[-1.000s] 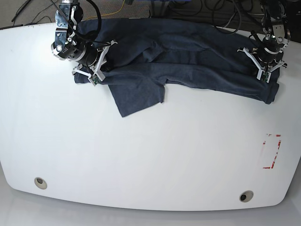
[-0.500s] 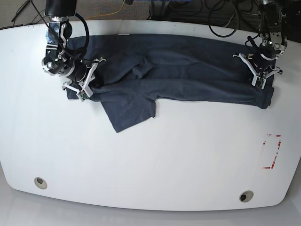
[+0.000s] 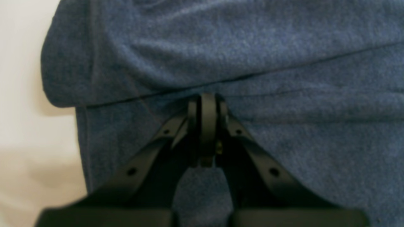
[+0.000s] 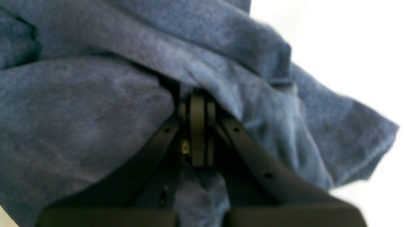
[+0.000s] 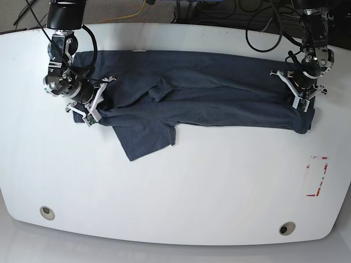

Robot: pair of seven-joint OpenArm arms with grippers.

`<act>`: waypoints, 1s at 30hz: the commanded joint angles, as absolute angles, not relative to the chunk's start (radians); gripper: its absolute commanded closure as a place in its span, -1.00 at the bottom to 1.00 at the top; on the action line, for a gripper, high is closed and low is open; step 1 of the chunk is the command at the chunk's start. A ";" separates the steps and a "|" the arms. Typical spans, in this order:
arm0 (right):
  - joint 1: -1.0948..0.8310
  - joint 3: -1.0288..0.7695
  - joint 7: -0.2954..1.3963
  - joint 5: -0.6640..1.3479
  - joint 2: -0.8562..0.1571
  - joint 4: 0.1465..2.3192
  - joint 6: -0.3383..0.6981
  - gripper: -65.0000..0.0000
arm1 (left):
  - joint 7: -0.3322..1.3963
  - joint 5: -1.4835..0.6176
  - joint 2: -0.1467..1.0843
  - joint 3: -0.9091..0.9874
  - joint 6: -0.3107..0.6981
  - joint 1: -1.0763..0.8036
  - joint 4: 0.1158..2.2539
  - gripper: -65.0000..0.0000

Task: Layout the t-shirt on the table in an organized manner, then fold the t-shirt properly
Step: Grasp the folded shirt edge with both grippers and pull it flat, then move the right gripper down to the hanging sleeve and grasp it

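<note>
The t-shirt [image 5: 208, 93] lies stretched in a long band across the far half of the white desk [image 5: 181, 186], plain dark side up, with one sleeve flap hanging toward the near edge at the left of the base view. Folds and creases run along its length — it is not flat yet.

The right tool [image 5: 90, 107], on the left side of the base view, is pressed together and pinching the t-shirt at that end of the band; its wrist camera shows the black fingers [image 4: 198, 126] clamped on a bunched ridge of blue-grey cloth, with a loose corner hanging off to the side over bare desk.

The left tool [image 5: 301, 96], at the other end of the band, is likewise pressed together on the t-shirt. From its wrist camera, the fingers [image 3: 205, 123] meet right at a folded edge of cloth, a seam line running across just beyond them, and a strip of desk shows past the cloth's rounded end.

Nearer me, the desk carries a red tape outline [image 5: 316, 176] at the right and two small round holes [image 5: 47, 212] — one toward each near corner.
</note>
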State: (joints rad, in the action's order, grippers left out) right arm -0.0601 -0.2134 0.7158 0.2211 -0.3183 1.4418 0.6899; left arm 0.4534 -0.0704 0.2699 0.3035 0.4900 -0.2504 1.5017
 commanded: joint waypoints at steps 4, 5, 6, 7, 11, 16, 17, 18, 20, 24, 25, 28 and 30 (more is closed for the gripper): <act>-0.073 -0.252 0.791 0.150 -0.334 1.448 0.665 1.00 | 0.544 -0.044 0.277 0.302 0.489 -0.246 1.504 1.00; -0.073 -0.254 0.792 0.150 -0.334 1.458 0.665 1.00 | 0.545 -0.044 0.277 0.302 0.489 -0.246 1.504 1.00; -0.074 -0.255 0.792 0.150 -0.334 1.474 0.665 1.00 | 0.545 -0.044 0.277 0.302 0.489 -0.246 1.509 1.00; -0.077 -0.257 0.794 0.150 -0.332 1.495 0.665 1.00 | 0.545 -0.044 0.277 0.302 0.489 -0.246 1.520 1.00; -0.079 -0.260 0.831 0.151 -0.325 1.569 0.665 0.99 | 0.545 -0.044 0.274 0.302 0.489 -0.246 1.563 1.00; -0.079 -0.291 0.906 0.151 -0.289 1.709 0.665 0.70 | 0.547 -0.044 0.274 0.303 0.489 -0.246 1.581 1.00; -0.079 -0.302 0.918 0.151 -0.278 1.736 0.665 0.61 | 0.547 -0.044 0.274 0.303 0.489 -0.246 1.581 1.00; -0.079 -0.312 0.935 0.151 -0.262 1.774 0.665 0.47 | 0.547 -0.044 0.274 0.303 0.489 -0.246 1.583 1.00; -0.079 -0.334 0.963 0.151 -0.243 1.836 0.665 0.26 | 0.547 -0.044 0.274 0.303 0.489 -0.246 1.584 1.00; -0.073 -0.355 1.000 0.151 -0.219 1.923 0.665 0.01 | 0.547 -0.044 0.274 0.305 0.489 -0.246 1.584 1.00; -0.070 -0.358 1.007 0.151 -0.211 1.942 0.665 -0.03 | 0.547 -0.044 0.274 0.305 0.489 -0.246 1.584 1.00; -0.047 -0.357 1.012 0.151 -0.193 1.956 0.665 -0.07 | 0.547 -0.044 0.275 0.308 0.489 -0.246 1.586 1.00; -0.018 -0.357 1.012 0.151 -0.180 1.948 0.665 -0.08 | 0.547 -0.045 0.275 0.309 0.489 -0.246 1.586 1.00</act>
State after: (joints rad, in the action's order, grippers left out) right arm -0.0639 -0.3534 1.0248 0.1505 -0.1818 1.9362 0.6701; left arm 0.5457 -0.0498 0.2611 0.3000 0.4938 -0.2497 1.5684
